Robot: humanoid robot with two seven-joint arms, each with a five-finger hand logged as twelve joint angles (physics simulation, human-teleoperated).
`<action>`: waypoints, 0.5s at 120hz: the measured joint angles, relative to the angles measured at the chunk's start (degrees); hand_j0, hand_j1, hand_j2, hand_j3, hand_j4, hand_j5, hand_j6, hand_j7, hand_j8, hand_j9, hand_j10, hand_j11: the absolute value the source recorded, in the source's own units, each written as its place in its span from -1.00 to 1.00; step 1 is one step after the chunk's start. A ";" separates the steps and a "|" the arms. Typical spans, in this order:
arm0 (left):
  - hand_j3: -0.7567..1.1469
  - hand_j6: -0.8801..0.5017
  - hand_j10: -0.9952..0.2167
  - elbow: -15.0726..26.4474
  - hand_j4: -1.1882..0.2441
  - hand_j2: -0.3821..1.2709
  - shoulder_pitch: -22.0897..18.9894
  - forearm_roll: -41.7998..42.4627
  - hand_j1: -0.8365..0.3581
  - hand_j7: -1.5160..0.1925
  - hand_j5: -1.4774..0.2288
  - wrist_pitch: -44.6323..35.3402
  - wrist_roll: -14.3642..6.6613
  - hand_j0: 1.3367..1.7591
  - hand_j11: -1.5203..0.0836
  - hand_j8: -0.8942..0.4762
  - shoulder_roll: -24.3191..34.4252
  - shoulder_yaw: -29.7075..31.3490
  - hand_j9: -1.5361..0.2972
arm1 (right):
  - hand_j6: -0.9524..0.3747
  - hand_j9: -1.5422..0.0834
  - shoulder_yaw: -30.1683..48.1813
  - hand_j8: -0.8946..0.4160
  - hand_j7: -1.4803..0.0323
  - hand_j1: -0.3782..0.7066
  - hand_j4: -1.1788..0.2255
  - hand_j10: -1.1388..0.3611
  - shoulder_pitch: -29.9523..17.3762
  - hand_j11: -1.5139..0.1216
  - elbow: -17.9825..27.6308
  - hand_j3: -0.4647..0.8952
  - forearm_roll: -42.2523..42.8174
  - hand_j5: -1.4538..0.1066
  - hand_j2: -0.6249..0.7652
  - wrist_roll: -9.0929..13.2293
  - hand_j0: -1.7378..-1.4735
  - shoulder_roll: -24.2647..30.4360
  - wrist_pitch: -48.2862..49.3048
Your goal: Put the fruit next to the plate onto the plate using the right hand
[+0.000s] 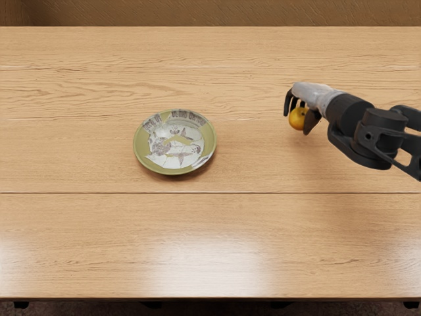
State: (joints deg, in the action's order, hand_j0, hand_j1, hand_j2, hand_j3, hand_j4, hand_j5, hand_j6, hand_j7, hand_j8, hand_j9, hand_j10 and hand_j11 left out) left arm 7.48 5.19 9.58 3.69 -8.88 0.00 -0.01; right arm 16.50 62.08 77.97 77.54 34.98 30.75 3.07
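Gripping: your right hand (308,100) has its fingers (288,104) curled over the yellow fruit (297,119), with the thumb on its other side.
Fruit: tucked under the palm, well right of the plate (139,142).
Plate: on the counter (210,230), left of centre.

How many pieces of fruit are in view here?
1. The fruit, yellow, is well to the right of the plate, apart from it, with the fingers of the right hand curled around it. None shows on the plate. The hand could hide little more.
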 joint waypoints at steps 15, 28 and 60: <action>-0.20 0.24 0.61 0.00 0.63 -0.53 0.00 0.00 0.94 0.74 0.70 0.00 -0.01 0.52 0.86 0.27 0.00 0.00 0.65 | -0.27 -0.26 -0.01 -0.30 -0.24 0.20 -0.27 -0.36 0.82 -0.30 0.06 -0.31 0.20 -0.36 0.33 -0.01 -0.40 -2.49 0.39; -0.20 0.24 0.61 0.00 0.63 -0.53 0.00 0.00 0.94 0.74 0.70 0.00 0.00 0.52 0.86 0.27 0.00 0.00 0.65 | -0.27 -0.26 -0.04 -0.29 -0.24 0.21 -0.27 -0.35 1.41 -0.31 0.07 -0.31 0.28 -0.37 0.34 0.00 -0.40 -4.17 0.53; -0.20 0.24 0.61 0.00 0.63 -0.53 0.00 0.00 0.94 0.74 0.70 0.00 0.00 0.52 0.86 0.27 0.00 0.00 0.65 | -0.25 -0.27 -0.32 -0.28 -0.24 0.21 -0.28 -0.35 2.08 -0.32 0.20 -0.32 1.22 -0.35 0.32 -0.01 -0.39 -6.64 0.48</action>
State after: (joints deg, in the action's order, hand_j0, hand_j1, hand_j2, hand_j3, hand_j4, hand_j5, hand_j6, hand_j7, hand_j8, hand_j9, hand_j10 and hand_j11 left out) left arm 7.47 5.19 9.58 3.69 -8.88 0.00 0.00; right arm 16.17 64.16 78.17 78.76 34.97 24.11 3.55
